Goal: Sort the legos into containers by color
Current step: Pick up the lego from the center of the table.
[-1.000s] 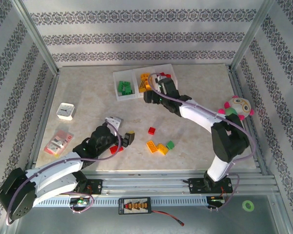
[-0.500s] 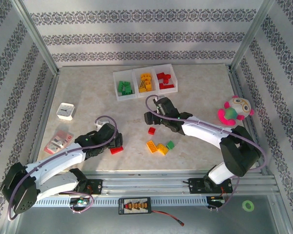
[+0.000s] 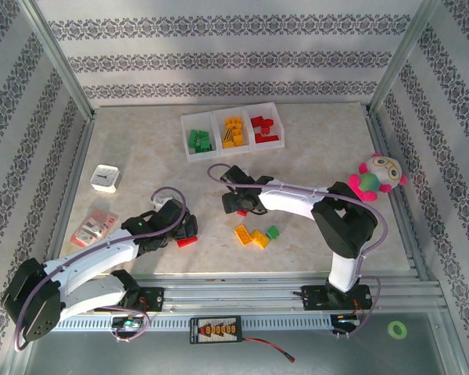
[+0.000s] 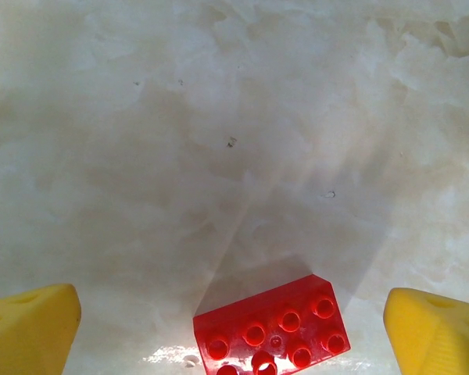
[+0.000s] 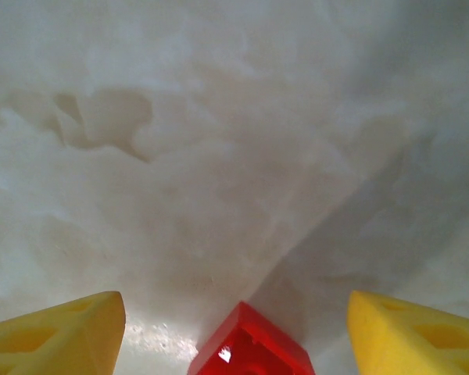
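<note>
Straddling 2 red legos, nothing gripped yet

The left gripper [image 4: 230,324] stands fully open astride a red brick [image 4: 277,332] at near left. The right gripper [image 5: 238,336] is partly open over a smaller red brick [image 5: 250,353] at centre, holding nothing. Risk: each brick sits skewed to the fingertips, so closing could catch a corner and spin or flick it away. The containers [image 3: 216,129] sit far centre: green bricks [image 3: 201,141] in the left bin, yellow-orange bricks [image 3: 233,131] in the middle, red bricks [image 3: 264,130] in the right. 2 orange bricks [image 3: 250,236] and 1 green brick [image 3: 273,232] lie loose
</note>
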